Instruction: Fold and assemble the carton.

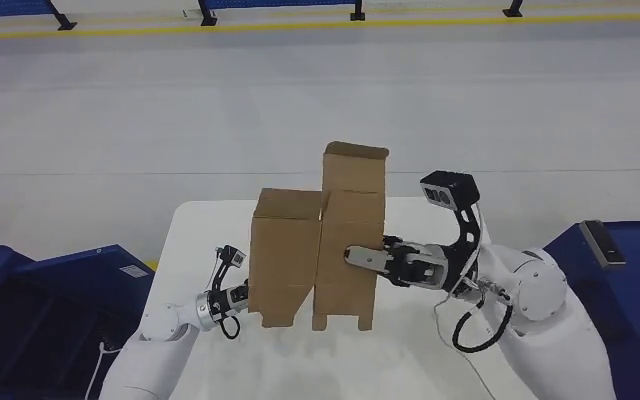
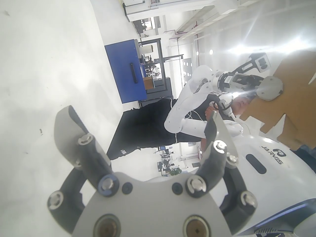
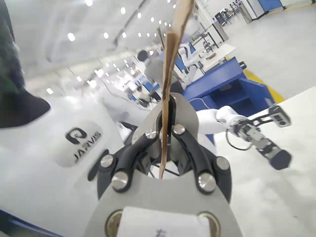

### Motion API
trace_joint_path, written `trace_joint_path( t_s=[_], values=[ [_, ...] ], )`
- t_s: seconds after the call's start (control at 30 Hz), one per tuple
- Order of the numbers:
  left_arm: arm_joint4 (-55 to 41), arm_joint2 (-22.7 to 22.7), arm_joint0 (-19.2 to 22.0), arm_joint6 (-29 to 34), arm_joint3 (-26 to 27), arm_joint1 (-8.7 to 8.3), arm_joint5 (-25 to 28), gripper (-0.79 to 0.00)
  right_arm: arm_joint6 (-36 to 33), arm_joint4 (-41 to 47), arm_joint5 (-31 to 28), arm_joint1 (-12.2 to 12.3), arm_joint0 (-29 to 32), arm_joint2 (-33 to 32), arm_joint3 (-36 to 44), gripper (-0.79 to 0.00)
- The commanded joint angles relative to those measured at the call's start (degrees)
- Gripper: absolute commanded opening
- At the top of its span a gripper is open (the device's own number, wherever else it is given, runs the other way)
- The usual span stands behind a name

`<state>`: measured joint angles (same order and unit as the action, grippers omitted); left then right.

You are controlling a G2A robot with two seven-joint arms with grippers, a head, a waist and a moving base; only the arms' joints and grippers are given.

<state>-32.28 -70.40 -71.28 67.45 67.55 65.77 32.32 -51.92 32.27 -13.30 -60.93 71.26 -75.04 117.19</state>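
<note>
pale shop floor with a yellow stripe at 12 o'clock surrounds the white rounded table. the brown cardboard carton is held flat over mid-table; the right gripper pinches its 3 o'clock edge, while the left gripper is spread wide and holding nothing, near its 8 o'clock corner.

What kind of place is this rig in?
Probably a large factory-style robot lab or test hall. It has rows of ceiling lights, a yellow floor line and blue cabinets near the white table where the carton is handled.
</note>
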Motion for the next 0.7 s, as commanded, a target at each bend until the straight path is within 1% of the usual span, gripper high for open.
trace_joint_path(
  t_s=[0.0,0.1,0.13,0.27,0.33,0.4,0.47,0.57,0.63,0.67],
  values=[
    [0.00,0.00,0.00,0.00,0.00,0.00,0.00,0.000,-0.96,25.36,9.14,-0.28,0.23,0.73,-1.67,-0.785],
    [0.00,0.00,0.00,0.00,0.00,0.00,0.00,0.000,-1.62,46.02,23.29,-0.82,1.36,3.62,-4.46,-0.785],
    [0.00,0.00,0.00,0.00,0.00,0.00,0.00,0.000,-0.80,53.22,28.27,-1.05,1.79,4.87,-5.32,-0.785],
    [0.00,0.00,0.00,0.00,0.00,0.00,0.00,0.000,4.91,76.85,47.79,-1.74,2.84,10.58,-6.91,-0.785],
    [0.00,0.00,0.00,0.00,0.00,0.00,0.00,0.000,8.74,89.14,55.95,-1.99,3.45,13.42,-7.74,-0.785],
    [0.00,0.00,0.00,0.00,0.00,0.00,0.00,0.000,12.39,104.53,63.13,-2.15,3.91,16.53,-8.76,-0.785],
    [0.00,0.00,0.00,0.00,0.00,0.00,0.00,0.000,18.60,119.13,67.56,-1.94,3.49,19.41,-9.71,-0.785],
    [0.00,0.00,0.00,0.00,0.00,0.00,0.00,0.000,29.46,136.59,68.98,-1.14,2.51,22.79,-10.10,-0.785],
    [0.00,0.00,0.00,0.00,0.00,0.00,0.00,0.000,35.90,143.73,67.44,-0.50,1.87,23.58,-10.46,-0.785],
    [0.00,0.00,0.00,0.00,0.00,0.00,0.00,0.000,36.47,143.73,66.97,-0.35,2.14,23.94,-10.66,-0.785]
  ],
)
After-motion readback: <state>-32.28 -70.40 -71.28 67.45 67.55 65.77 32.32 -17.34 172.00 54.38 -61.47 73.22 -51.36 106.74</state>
